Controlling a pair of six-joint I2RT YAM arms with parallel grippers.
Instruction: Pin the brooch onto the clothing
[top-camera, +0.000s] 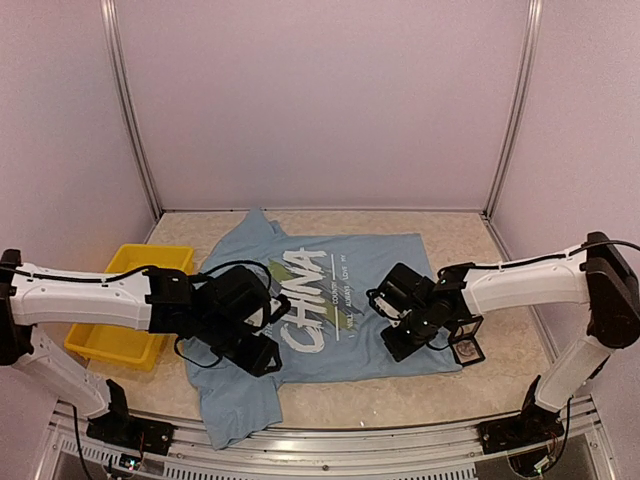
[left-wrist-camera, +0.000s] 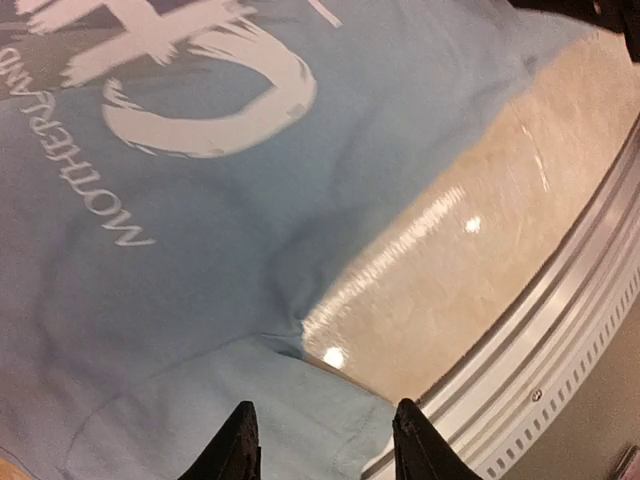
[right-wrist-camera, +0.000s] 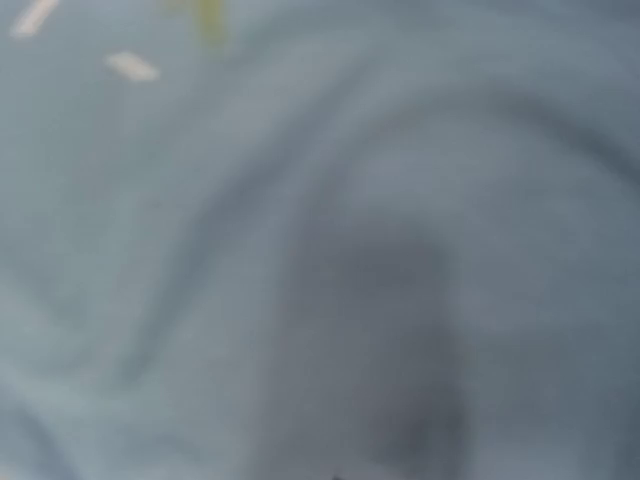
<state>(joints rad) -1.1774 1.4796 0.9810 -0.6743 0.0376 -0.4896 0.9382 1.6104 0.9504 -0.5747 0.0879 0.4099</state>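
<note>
My left claw hangs with its fingers apart and nothing between them, above the lower edge of the T-shirt. The right claw is closed, low on the shirt's right side, and I can't tell whether it pinches anything. The shirt lies spread on the table, print up. I'd expect light, limp cloth that bunches and slides, so I'd pinch a small fold by the chest. I count one shirt and one yellow bin, and can make out no brooch.

Beige speckled table, light blue T-shirt spread flat across its middle, yellow bin at its left edge.
</note>
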